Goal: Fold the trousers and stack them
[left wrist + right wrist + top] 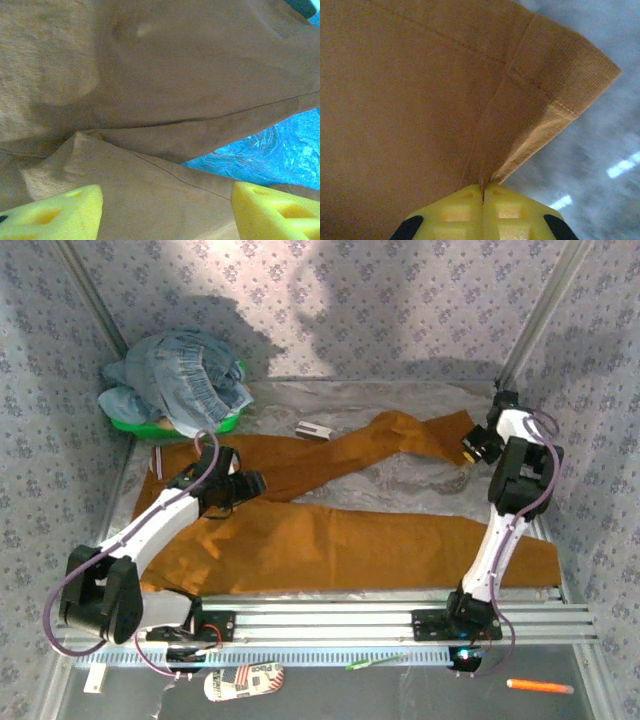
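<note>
trousers point(340, 545) lie spread across the worktop point(400, 400); right end effector point(483, 191) is clamped on just the hem point(555, 112) tip near the far right corner, could slip. Left end effector point(165, 207) sits apart over the crotch point(90, 137)

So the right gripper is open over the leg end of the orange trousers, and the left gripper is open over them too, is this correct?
Not quite: the right gripper is shut, pinching the hem of the trousers, as the right wrist view shows. The left gripper is indeed open over them.
</note>
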Motion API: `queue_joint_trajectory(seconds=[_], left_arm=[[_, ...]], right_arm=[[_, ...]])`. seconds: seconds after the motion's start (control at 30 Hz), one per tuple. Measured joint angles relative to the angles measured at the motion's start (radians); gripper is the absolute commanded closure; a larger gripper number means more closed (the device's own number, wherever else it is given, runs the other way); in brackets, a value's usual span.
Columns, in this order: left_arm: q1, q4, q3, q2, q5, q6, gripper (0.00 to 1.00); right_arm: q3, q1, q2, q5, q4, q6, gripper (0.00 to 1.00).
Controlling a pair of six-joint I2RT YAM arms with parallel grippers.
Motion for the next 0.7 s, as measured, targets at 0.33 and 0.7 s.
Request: queue_joint_trajectory(seconds=[0.33,0.7], left_arm=[[0.019,-0.014,0.000,-0.052,0.018,0.022,0.37],[0.004,-0.033,0.008,-0.068,0.029,0.015,0.36]], right_arm=[[-0.354,-0.225,-0.344,0.047,0.107,0.074,1.00],[-0.462,-0.220,-0.422,0.066,0.134,0.101,0.46]])
